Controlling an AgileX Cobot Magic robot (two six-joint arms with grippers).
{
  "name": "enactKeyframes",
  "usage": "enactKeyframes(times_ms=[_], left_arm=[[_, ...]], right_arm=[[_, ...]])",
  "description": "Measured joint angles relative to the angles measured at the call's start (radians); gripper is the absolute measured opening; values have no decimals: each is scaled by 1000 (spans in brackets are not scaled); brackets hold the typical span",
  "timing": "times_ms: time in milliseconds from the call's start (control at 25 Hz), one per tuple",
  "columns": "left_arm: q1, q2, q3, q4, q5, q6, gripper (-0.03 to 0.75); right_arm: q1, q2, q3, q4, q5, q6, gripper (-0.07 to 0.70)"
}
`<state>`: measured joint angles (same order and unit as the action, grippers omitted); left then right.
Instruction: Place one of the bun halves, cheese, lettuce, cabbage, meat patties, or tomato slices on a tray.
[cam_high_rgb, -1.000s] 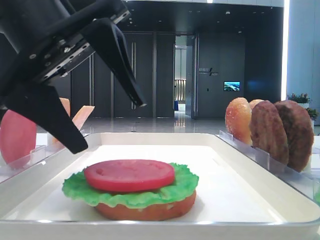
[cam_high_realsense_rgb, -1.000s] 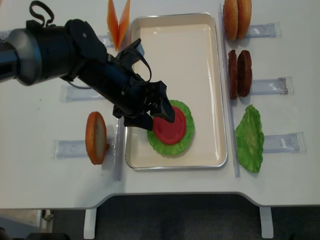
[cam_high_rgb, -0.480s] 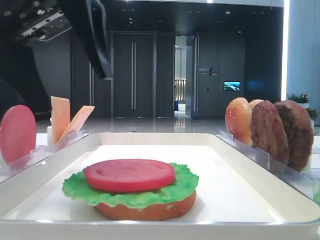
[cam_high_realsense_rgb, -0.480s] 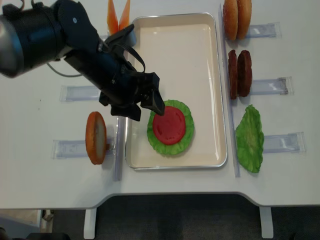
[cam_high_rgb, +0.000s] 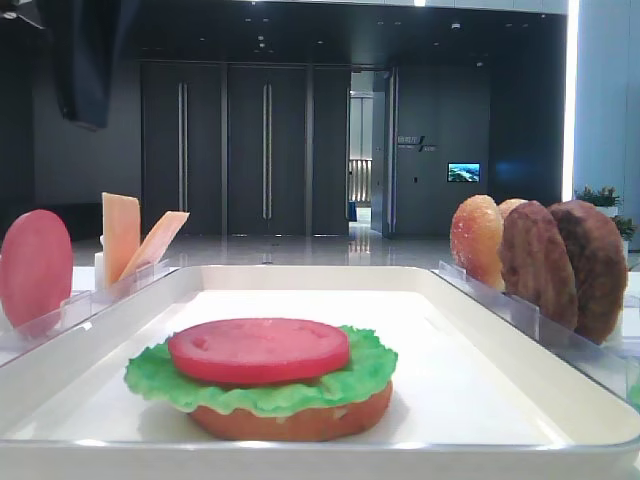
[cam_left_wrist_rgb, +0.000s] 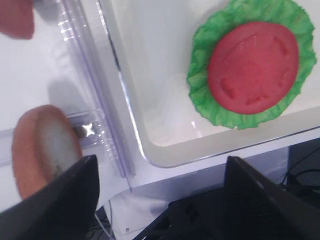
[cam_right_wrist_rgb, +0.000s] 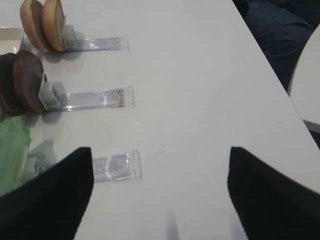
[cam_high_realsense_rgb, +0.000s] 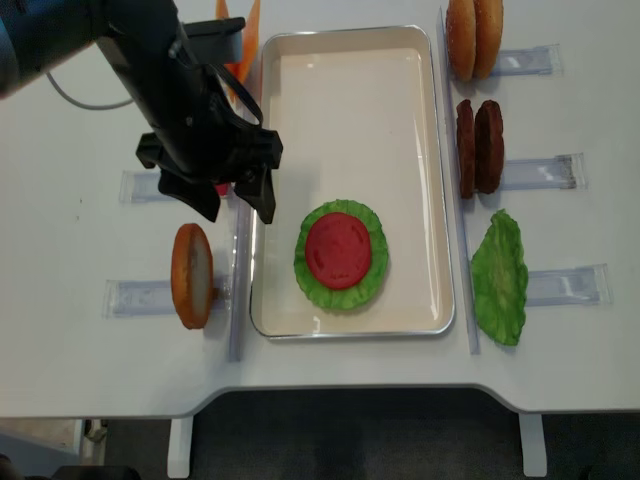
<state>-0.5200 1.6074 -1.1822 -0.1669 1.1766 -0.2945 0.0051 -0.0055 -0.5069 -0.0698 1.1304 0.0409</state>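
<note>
**Tomato slice lies on the stacked lettuce and bun in the tray; both claws empty**

A white tray (cam_high_realsense_rgb: 350, 100) sits lengthwise at the middle of a white worktop (cam_high_realsense_rgb: 80, 370). Toward the tray's near end lies a stack: a flat bun base (cam_high_rgb: 300, 420) at the bottom, a ruffled green lettuce leaf (cam_high_realsense_rgb: 372, 280) on it, and a red tomato slice (cam_high_realsense_rgb: 339, 250) on top, flat and centred.

The left claw (cam_high_realsense_rgb: 232, 200) hangs above the tray's left rim, just beside the stack and apart from it. Its two dark fingers (cam_left_wrist_rgb: 55, 195) are spread wide with nothing between them.

The right claw (cam_right_wrist_rgb: 160, 190) appears only in its own wrist view, over bare worktop near the right edge, its fingers wide apart and empty.

Left of the tray, clear holders carry a bun half (cam_high_realsense_rgb: 190, 276) on edge, a second tomato slice (cam_high_rgb: 35, 265) and two cheese slices (cam_high_rgb: 135, 240). Right of the tray stand two more bun halves (cam_high_realsense_rgb: 474, 38) toward the far edge, two meat patties (cam_high_realsense_rgb: 480, 146) at the middle, and a second lettuce leaf (cam_high_realsense_rgb: 499, 278) nearer the front edge.
</note>
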Motion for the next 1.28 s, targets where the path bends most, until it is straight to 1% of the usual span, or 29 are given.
enactKeyframes(times_ms=[40, 120, 480, 560, 800, 960, 1280], left_arm=[[0, 0, -11, 16, 18, -11, 589], [0, -1, -26, 48, 31, -24, 589], [0, -40, -32, 105, 37, -43, 564], [16, -47, -32, 116, 37, -35, 561], [112, -83, -32, 139, 38, 9, 559], [190, -120, -32, 141, 40, 52, 559], [373, -180, -32, 161, 45, 125, 559]], right_arm=[[0, 0, 0, 0, 0, 0, 537], [0, 0, 0, 0, 0, 0, 537], [0, 0, 0, 0, 0, 0, 537], [0, 0, 0, 0, 0, 0, 537], [0, 0, 0, 0, 0, 0, 537], [0, 0, 0, 0, 0, 0, 537], [0, 0, 0, 0, 0, 0, 537]])
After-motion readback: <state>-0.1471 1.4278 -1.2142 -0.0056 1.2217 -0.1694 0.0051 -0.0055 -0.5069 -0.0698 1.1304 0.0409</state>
